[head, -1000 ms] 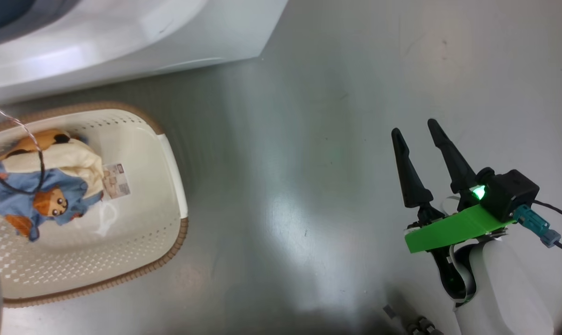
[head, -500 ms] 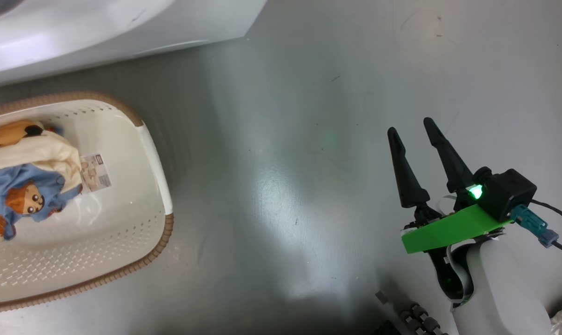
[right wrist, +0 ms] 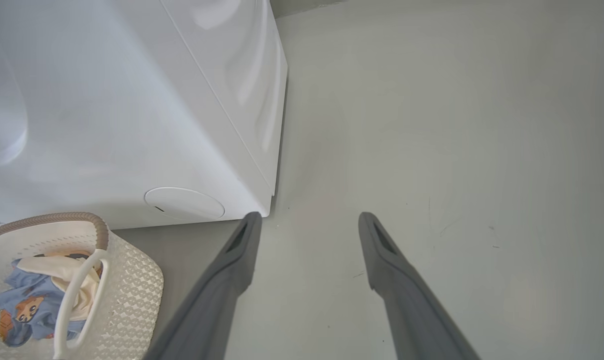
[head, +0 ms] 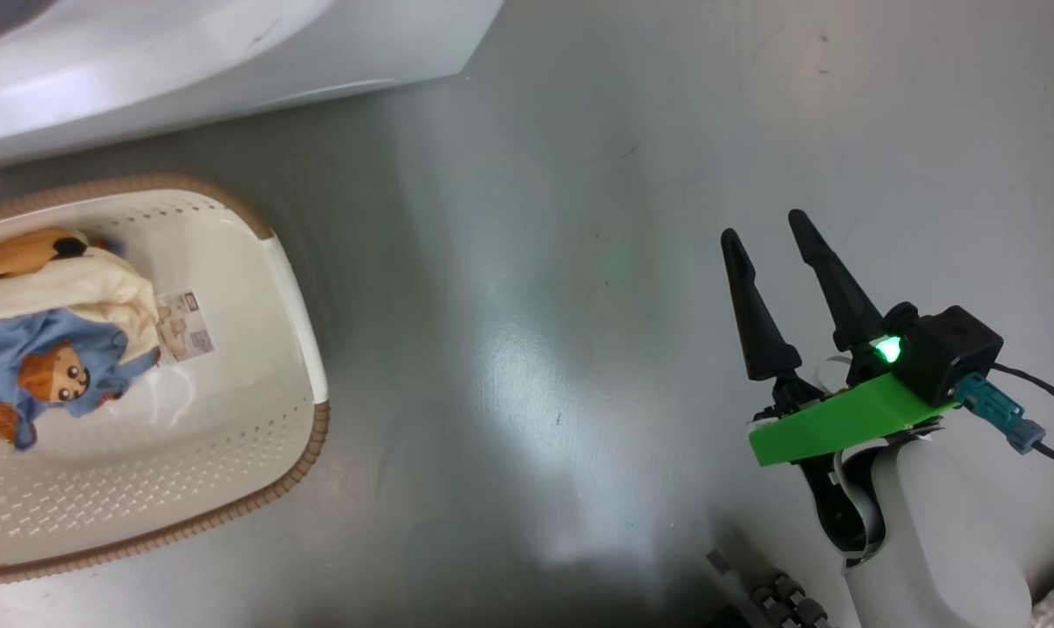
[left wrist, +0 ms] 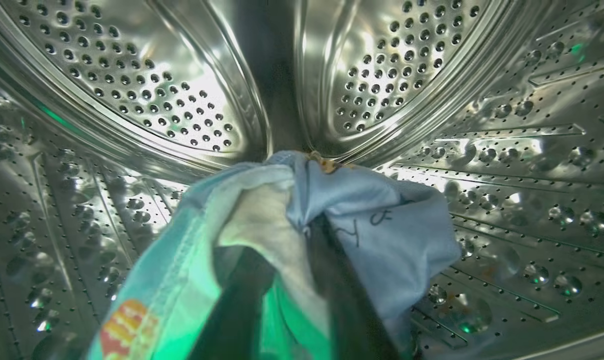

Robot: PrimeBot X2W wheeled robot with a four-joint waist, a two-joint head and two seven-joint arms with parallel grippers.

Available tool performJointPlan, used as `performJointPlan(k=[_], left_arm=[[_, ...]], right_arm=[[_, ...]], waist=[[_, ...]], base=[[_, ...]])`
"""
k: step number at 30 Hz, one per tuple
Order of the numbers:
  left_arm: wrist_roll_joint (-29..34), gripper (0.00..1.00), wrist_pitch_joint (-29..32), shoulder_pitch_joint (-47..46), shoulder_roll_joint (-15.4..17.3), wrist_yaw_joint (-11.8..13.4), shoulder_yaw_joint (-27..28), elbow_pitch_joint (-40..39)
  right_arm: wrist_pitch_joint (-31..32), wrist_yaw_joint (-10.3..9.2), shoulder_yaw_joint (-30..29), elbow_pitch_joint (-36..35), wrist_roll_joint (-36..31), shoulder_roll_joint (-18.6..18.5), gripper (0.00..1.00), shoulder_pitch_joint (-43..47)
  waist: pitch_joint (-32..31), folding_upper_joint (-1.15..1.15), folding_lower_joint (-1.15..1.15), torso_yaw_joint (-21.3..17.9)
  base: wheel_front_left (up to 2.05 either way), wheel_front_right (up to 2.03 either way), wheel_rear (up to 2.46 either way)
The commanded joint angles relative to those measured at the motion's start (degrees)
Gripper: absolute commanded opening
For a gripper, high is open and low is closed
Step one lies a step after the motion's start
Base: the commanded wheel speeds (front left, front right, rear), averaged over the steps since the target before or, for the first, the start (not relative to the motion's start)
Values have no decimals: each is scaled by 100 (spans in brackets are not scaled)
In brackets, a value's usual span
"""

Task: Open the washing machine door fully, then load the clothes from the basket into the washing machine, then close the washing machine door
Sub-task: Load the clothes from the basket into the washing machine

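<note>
The clothes (head: 56,349) are in two places. Close to the left wrist camera, a light blue piece (left wrist: 382,225) lies bunched over the left end effector (left wrist: 292,270). It covers most of the dark fingers (left wrist: 242,305), which are slightly apart. Behind it curves a perforated steel drum (left wrist: 157,100). In the head view, the right end effector (head: 763,224) hovers at lower right above the grey floor (head: 536,262), prongs apart, holding nothing. Further left, the cream basket (head: 291,305) sits on the floor, holding a blue bear-print piece and a cream piece beside a paper label (head: 184,325). Beyond it stands the white washing machine (head: 187,61).
</note>
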Motion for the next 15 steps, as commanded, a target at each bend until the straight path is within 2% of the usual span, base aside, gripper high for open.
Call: performJointPlan(k=[1, 15], left_arm=[[13, 100, -69, -48, 226, 50, -8, -71], [-152, 100, -474, 734, -13, 117, 64, -129]], right_arm=[[-27, 9, 80, -87, 24, 24, 100, 140], [-27, 9, -102, -57, -116, 24, 100, 150]], waist=[[-43, 0, 0, 37], [-594, 0, 0, 303]], base=[[0, 0, 0], [0, 0, 0]])
